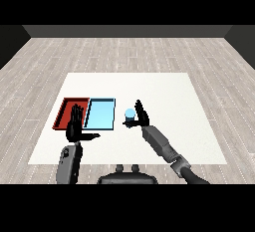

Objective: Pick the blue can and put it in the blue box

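1. There is one blue can (129,114), one red tray (63,112), one light blue tray (101,113) and one white desk (164,96).
2. There are two black hands.
3. The can is in the middle of the frame, just right of the light blue tray.
4. The right hand (143,117) is at the can. Its fingers (139,105) point up and its thumb sticks out to the left just below the can.
5. The left hand (75,126) is at the lower left, over the near edge of the red tray. Its fingers are straight and spread, and hold nothing.
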